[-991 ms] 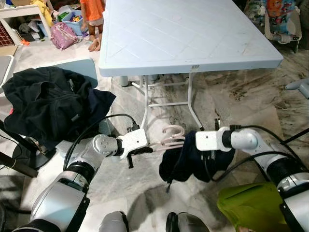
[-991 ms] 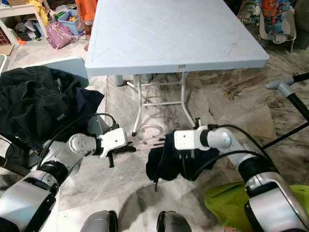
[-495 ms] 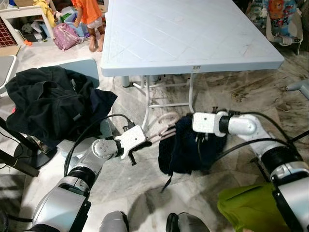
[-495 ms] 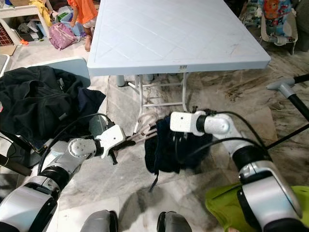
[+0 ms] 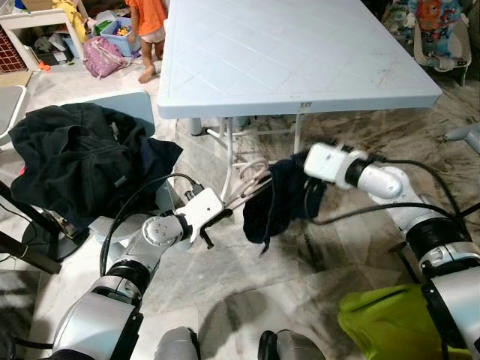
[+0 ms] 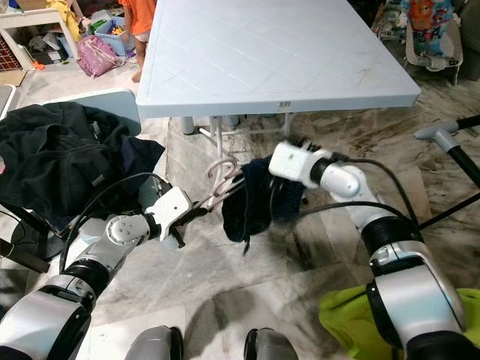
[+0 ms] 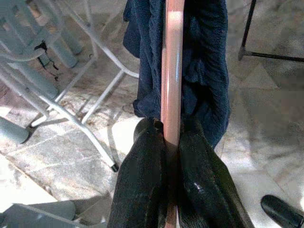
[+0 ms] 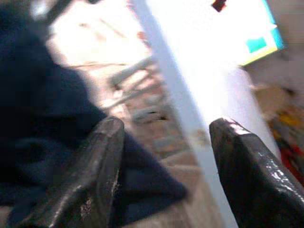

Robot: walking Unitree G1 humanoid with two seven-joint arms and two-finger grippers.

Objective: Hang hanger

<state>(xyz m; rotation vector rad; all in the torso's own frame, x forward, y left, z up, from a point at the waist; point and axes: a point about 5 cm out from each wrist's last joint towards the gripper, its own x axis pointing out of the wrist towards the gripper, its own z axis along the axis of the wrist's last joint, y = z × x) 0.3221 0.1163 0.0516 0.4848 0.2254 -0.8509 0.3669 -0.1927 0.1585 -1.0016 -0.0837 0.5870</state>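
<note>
Count taken from the head and wrist views.

- One pale blue plastic folding table (image 5: 292,52), far centre.
- One pink plastic hanger (image 7: 171,71).
- One dark navy cloth garment (image 5: 274,199) draped on that hanger, centre.
- One heap of black clothing (image 5: 71,161), left.
- One lime green fabric item (image 5: 390,322), near right.
- One purple bag (image 5: 101,55), far left.
- One person (image 5: 146,22), partly visible, far left.
- Two black-fingered grippers: left gripper (image 7: 171,156), right gripper (image 8: 166,142).
</note>
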